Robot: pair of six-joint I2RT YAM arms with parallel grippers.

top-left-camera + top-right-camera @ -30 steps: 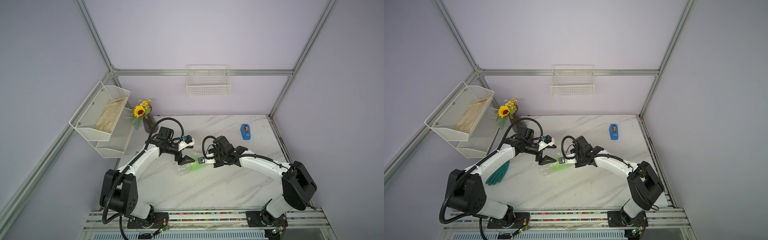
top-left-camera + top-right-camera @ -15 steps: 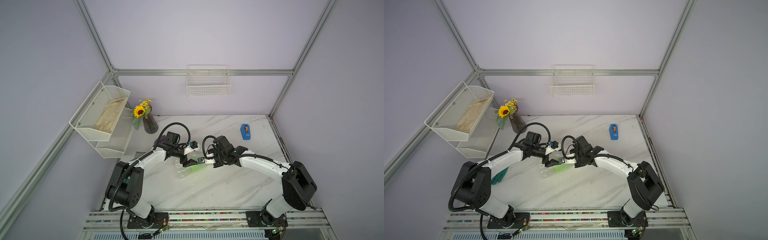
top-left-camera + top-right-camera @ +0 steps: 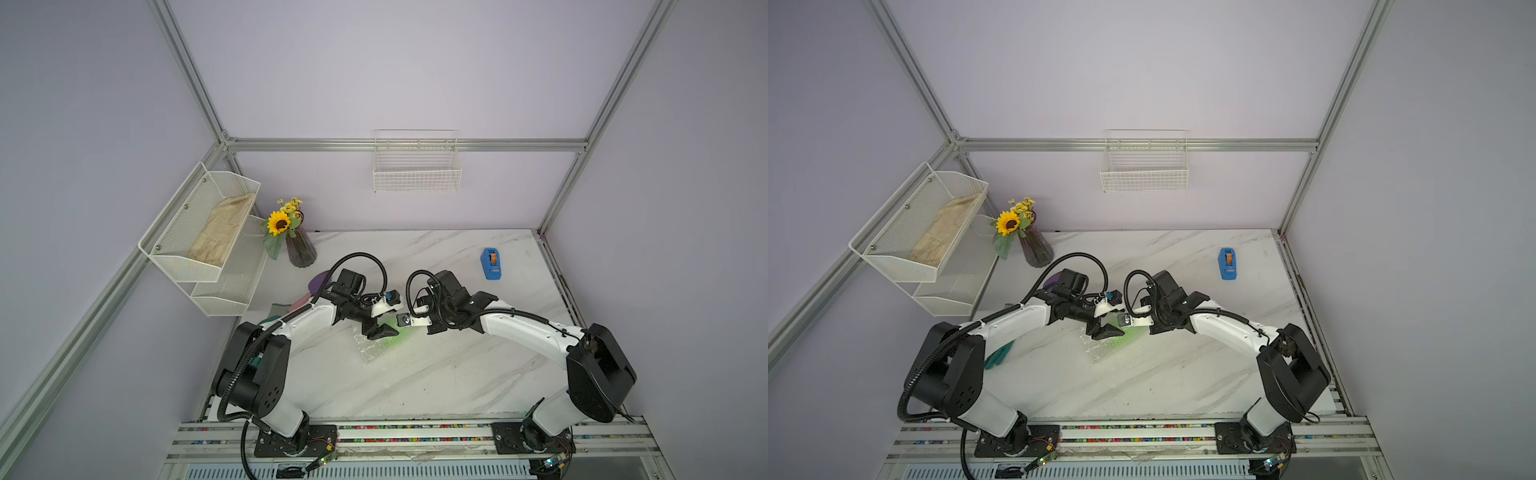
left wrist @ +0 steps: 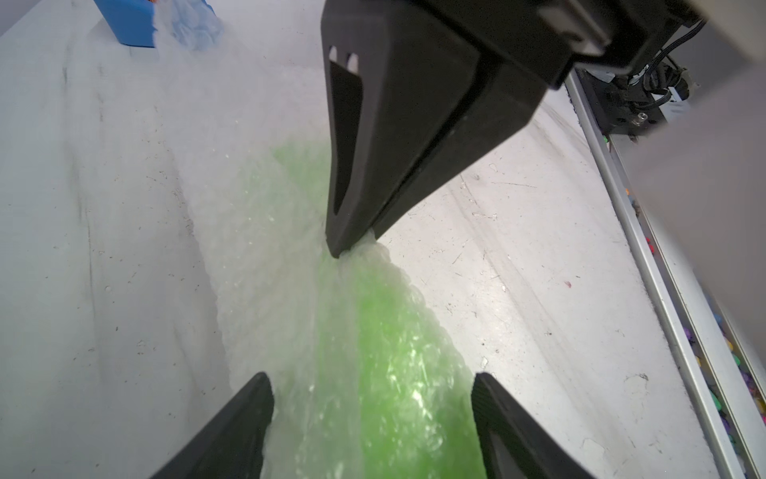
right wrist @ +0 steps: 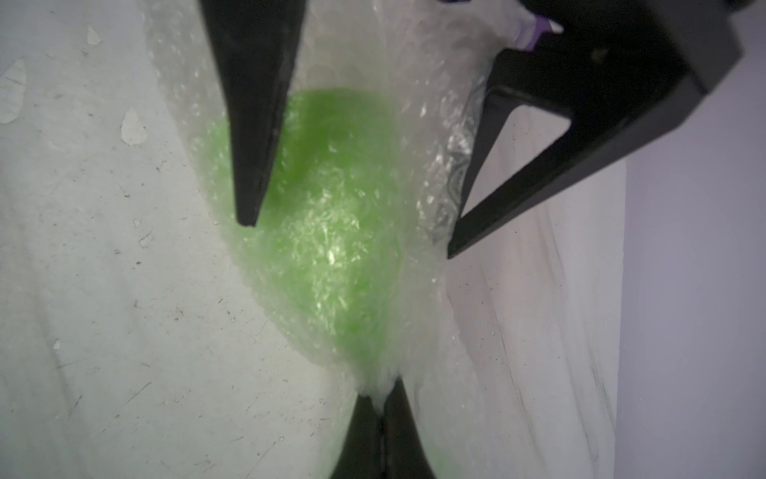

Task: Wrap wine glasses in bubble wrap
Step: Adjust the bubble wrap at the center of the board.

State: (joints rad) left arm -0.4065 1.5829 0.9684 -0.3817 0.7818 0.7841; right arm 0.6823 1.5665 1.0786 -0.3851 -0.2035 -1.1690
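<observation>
**A:** The left pincer (image 4: pixel 371 379), how does it stand?

**B:** Released. Its two black fingers (image 4: pixel 236 427) are spread wide, one on each side of the wrapped bundle. In the right wrist view one finger crosses over the plastic, but I cannot tell whether either finger presses on it.

**A:** And the right pincer (image 4: pixel 346 246)?

**B:** Clenched on the bubble wrap (image 4: pixel 248 257). Its tips are together, with a white bunch of the sheet squeezed between them, just where the green shape inside narrows.

**A:** Where is all this?

**B:** Near the middle of the white marbled bench (image 3: pixel 436 382), with the two pincers meeting tip to tip from opposite sides. The wrap's loose end trails over the bench towards the left arm's base.

**A:** And the goblet (image 4: pixel 385 340)?

**B:** It is inside the wrap, a lime-green glow through the bubbles. Its wider part sits between the left fingers. Whether it rests on the bench or hangs just above it, I cannot say.

**A:** Any writing?

**B:** The blue tape dispenser (image 3: pixel 491 264) stands well apart, towards the far corner on the right arm's side. Any lettering on it is too small to read.
</observation>
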